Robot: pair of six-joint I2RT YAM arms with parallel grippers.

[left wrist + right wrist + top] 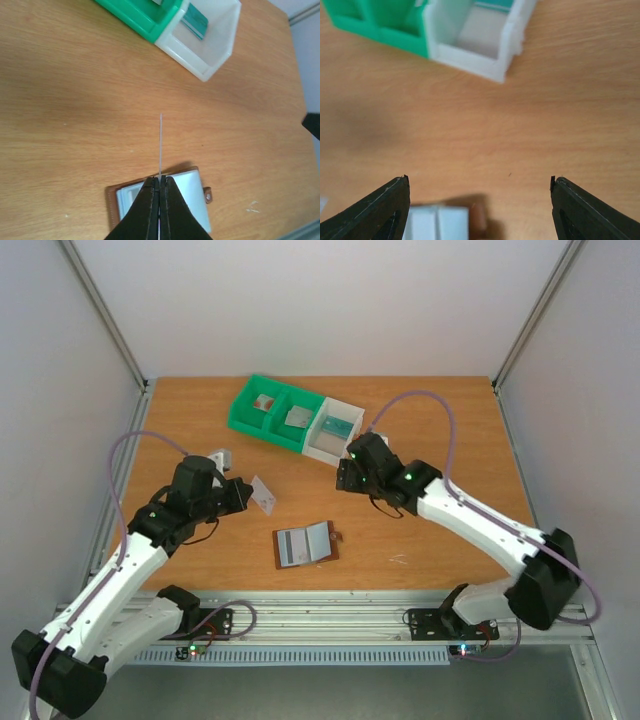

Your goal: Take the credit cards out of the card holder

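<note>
The brown card holder (305, 545) lies open on the table, grey-blue pockets up, tab on its right edge. My left gripper (247, 496) is shut on a pale greyish credit card (263, 494) and holds it above the table, left of the holder. In the left wrist view the card (160, 145) shows edge-on as a thin line rising from my shut gripper (160, 178), with the holder (192, 192) below. My right gripper (345, 476) is open and empty, between the holder and the bins. In its wrist view the gripper (478, 180) frames bare table, with the holder (440, 222) at the bottom edge.
A green bin (268, 410) with two compartments, each holding a card, stands at the back, joined to a white bin (325, 440) holding a teal card (339, 425). The bins also show in the left wrist view (212, 47) and the right wrist view (475, 42).
</note>
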